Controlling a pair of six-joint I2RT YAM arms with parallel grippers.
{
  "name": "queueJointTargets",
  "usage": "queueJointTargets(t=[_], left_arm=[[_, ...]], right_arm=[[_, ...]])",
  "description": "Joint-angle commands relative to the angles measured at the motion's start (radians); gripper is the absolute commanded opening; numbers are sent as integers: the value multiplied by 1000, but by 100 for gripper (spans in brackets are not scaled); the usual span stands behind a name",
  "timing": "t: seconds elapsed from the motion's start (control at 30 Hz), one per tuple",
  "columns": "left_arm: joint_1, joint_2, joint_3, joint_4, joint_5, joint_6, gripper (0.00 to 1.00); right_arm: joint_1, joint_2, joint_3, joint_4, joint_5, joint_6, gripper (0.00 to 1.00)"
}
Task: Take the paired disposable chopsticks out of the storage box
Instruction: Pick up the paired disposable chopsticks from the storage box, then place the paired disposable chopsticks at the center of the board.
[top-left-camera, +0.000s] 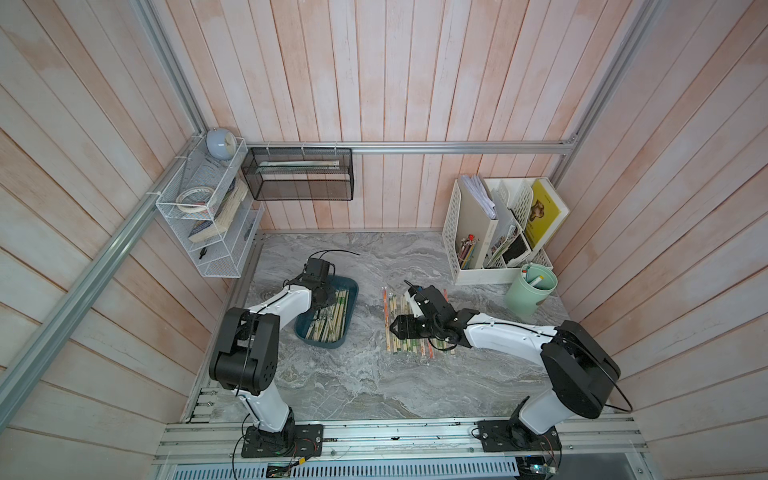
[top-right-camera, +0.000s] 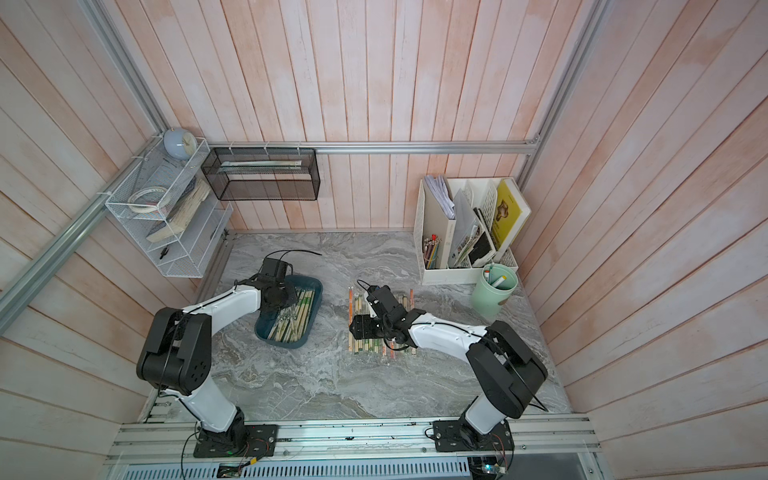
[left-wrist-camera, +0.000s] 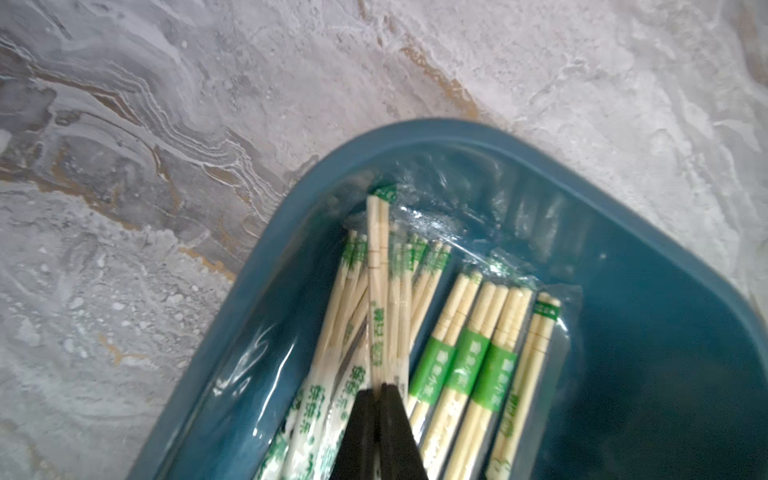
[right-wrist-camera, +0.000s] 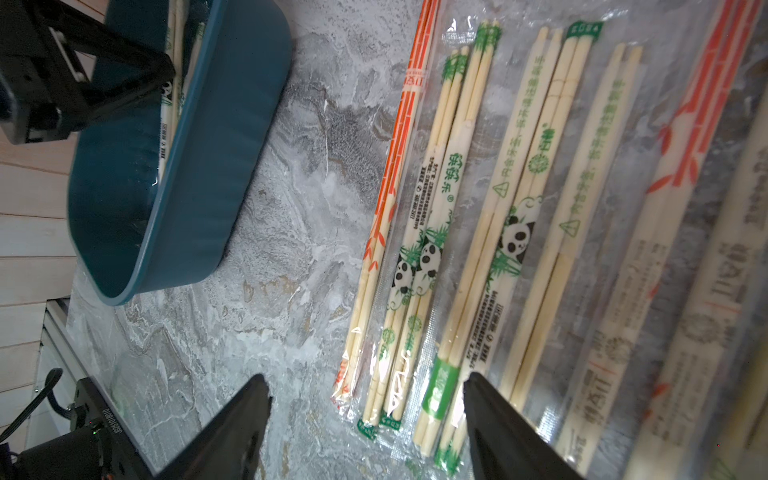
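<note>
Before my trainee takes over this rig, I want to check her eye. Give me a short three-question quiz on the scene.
1. True or false: the left gripper is shut on a chopstick pair inside the storage box.
2. The pairs already out lie: A in a cup, B in a row on the table, C on a shelf?
3. How do the jaws of the right gripper stand?
Key: 1 true; 2 B; 3 open, holding nothing.
</note>
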Motion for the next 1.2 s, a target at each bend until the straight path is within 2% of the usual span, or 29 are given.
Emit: queueJointTargets(t=[0.0, 0.37, 0.67, 0.87, 1.07, 1.17], left_arm=[[-1, -52, 45, -33, -37, 28, 0], [-14, -166, 87, -59, 30, 43, 0], [-117, -202, 112, -29, 66, 20, 0], [-223, -153, 97, 50, 98, -66, 0], [-338, -47, 112, 97, 66, -125, 0], [-361, -4, 111, 112, 56, -156, 0]], right_arm=[[7, -13, -3, 2, 8, -9, 76], [4, -24, 17, 1, 21, -12, 76], [-19, -49, 5, 18, 36, 4, 76], [-52, -82, -14, 4, 50, 9, 76], [-106, -137, -64, -3, 49, 15, 76], [-116, -156, -76, -26, 55, 7, 76]])
